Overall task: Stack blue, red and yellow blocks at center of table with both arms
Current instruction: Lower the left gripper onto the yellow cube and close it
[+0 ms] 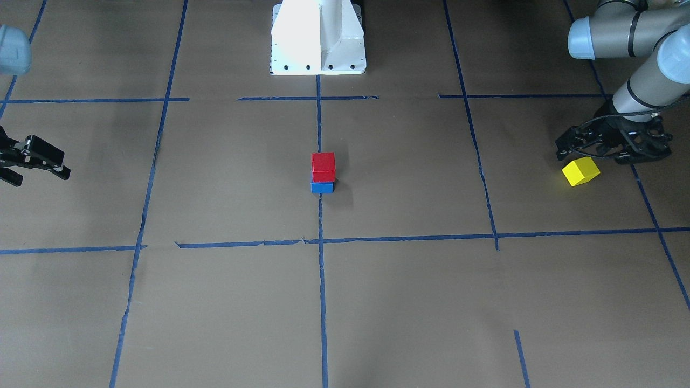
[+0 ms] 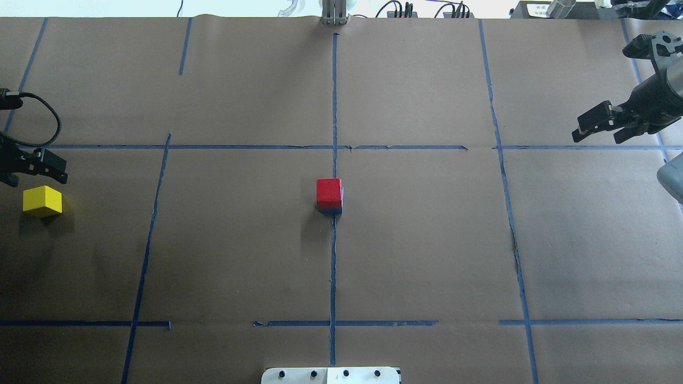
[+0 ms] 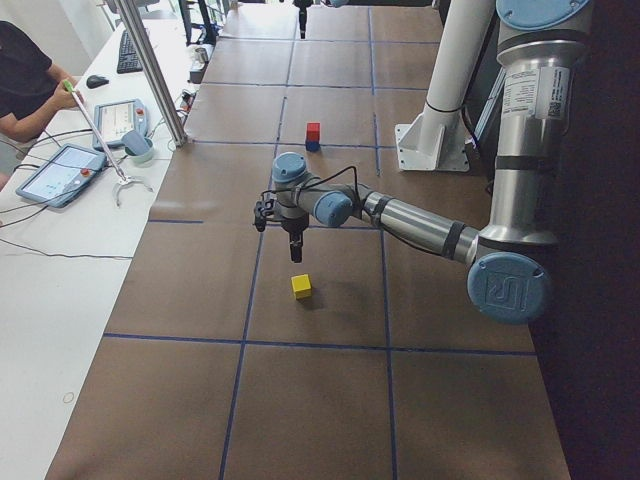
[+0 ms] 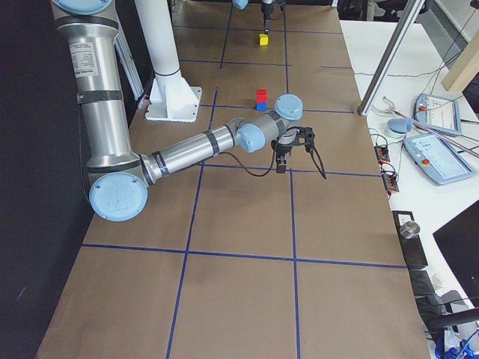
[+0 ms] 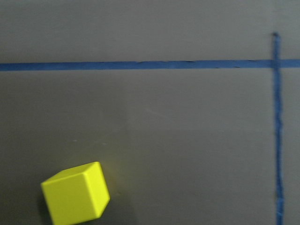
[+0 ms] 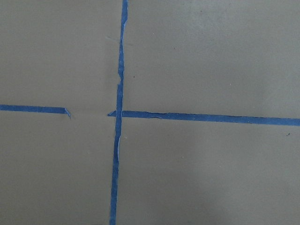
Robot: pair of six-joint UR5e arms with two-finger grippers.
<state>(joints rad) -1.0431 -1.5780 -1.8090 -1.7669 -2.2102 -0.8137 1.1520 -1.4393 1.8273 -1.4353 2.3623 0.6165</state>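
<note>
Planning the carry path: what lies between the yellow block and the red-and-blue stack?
From yellow block to stack: only bare table and one blue tape line, overhead view.

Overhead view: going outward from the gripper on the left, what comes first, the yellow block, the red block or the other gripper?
1. Yellow block, just beside the left gripper, far left.
2. Red block, at centre, atop the blue block.
3. Right gripper, far right.

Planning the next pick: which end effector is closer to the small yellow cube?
Left. The left end effector hovers right beside the small yellow cube; the right end effector is far off across the table.
</note>
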